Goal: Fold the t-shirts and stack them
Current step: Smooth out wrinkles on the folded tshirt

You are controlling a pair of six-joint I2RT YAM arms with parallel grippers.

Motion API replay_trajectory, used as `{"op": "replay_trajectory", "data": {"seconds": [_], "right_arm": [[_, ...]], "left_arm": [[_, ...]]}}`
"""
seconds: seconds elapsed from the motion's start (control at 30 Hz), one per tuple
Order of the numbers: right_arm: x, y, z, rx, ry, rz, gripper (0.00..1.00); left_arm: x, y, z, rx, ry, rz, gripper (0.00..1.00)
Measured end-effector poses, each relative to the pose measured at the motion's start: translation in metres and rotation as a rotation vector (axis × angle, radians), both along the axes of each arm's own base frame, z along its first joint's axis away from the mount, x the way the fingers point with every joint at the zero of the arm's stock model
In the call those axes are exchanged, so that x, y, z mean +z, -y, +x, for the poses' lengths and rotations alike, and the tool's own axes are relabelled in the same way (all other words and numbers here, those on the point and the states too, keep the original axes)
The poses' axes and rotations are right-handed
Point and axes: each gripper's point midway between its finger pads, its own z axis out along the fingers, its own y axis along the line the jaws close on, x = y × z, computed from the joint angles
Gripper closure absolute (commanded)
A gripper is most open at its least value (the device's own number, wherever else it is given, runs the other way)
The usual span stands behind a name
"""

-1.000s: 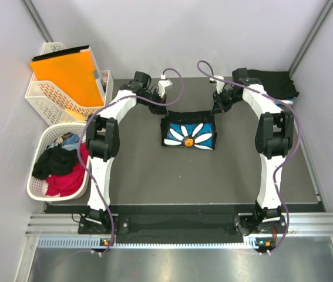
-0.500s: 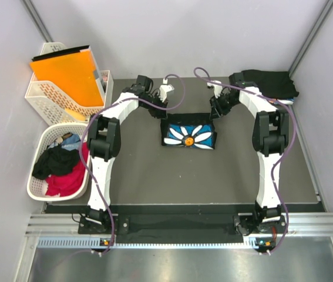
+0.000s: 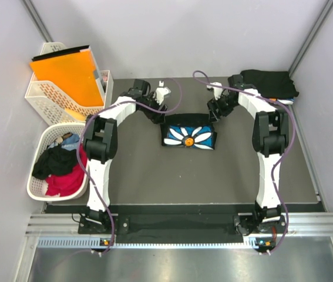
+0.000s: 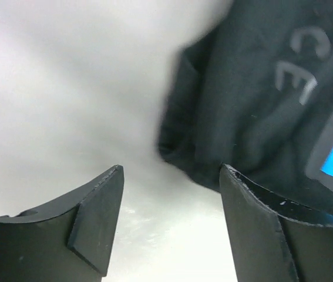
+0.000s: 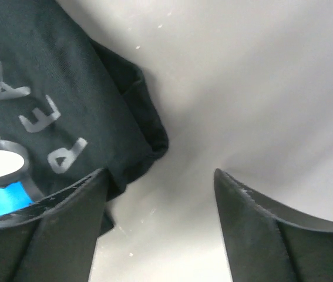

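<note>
The dark table [image 3: 154,176] carries a folded black t-shirt [image 3: 188,135] near its middle, a white daisy on blue facing up and grey lettering along its far edge. Well to the left of that shirt, at the table's edge, a round white basket [image 3: 32,187] holds a loose heap of black, red and blue shirts [image 3: 57,167]. Beyond the basket, an orange folder [image 3: 66,73] stands in a white lattice tray [image 3: 40,94]. Far right of the folded shirt, in the table's back corner, lies a stack of black t-shirts [image 3: 272,83]. The left gripper [image 4: 171,176] sits at the folded shirt's far left corner and the right gripper [image 5: 159,176] at its far right corner. Both have their jaws spread wide, gripping nothing, with the cloth corner lying loose just ahead of each gap.
</note>
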Motion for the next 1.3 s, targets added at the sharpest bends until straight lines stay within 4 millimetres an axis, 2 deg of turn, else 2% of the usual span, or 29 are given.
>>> {"op": "replay_trajectory", "data": {"seconds": [0.13,0.37,0.4,0.43,0.47,0.5,0.53,0.63,0.7,0.8,0.9,1.03,1.13,1.2,1.3], "right_arm": [[0.011,0.003,0.007,-0.030,0.040,-0.015,0.22],[0.037,0.008,0.015,-0.066,0.117,-0.027,0.23],[0.040,0.009,0.015,-0.071,0.124,-0.025,0.30],[0.044,0.009,0.015,-0.074,0.131,-0.022,0.43],[0.048,0.009,0.014,-0.075,0.136,-0.017,0.59],[0.054,0.009,0.014,-0.076,0.144,-0.008,0.98],[0.062,0.008,0.012,-0.078,0.145,0.012,1.00],[0.082,-0.007,-0.002,-0.029,0.131,0.097,1.00],[0.092,-0.020,-0.021,0.035,0.079,0.179,1.00],[0.099,-0.035,-0.054,0.137,-0.027,0.287,1.00],[0.092,-0.045,-0.087,0.233,-0.160,0.381,1.00],[0.064,-0.052,-0.109,0.286,-0.298,0.458,1.00],[0.049,-0.053,-0.118,0.289,-0.368,0.481,1.00],[0.049,-0.054,-0.121,0.292,-0.385,0.490,1.00],[0.054,-0.059,-0.123,0.308,-0.385,0.502,1.00]], "left_arm": [[0.023,-0.008,0.016,0.056,0.083,0.001,0.23],[0.058,-0.022,0.035,0.142,0.220,0.021,0.23],[0.061,-0.023,0.036,0.147,0.228,0.021,0.24],[0.065,-0.023,0.037,0.151,0.236,0.018,0.26],[0.068,-0.023,0.037,0.153,0.239,0.014,0.48],[0.072,-0.021,0.034,0.147,0.234,0.002,0.77],[0.075,-0.019,0.031,0.145,0.220,-0.013,1.00],[0.091,-0.006,0.019,0.086,0.172,-0.075,1.00],[0.103,0.005,0.007,0.029,0.133,-0.128,1.00],[0.116,0.022,-0.021,-0.084,0.047,-0.216,1.00],[0.114,0.036,-0.061,-0.195,-0.081,-0.272,1.00],[0.099,0.055,-0.100,-0.340,-0.247,-0.319,1.00],[0.078,0.068,-0.113,-0.426,-0.343,-0.349,1.00],[0.060,0.077,-0.111,-0.466,-0.368,-0.370,1.00],[0.040,0.078,-0.119,-0.486,-0.428,-0.385,1.00]]}}
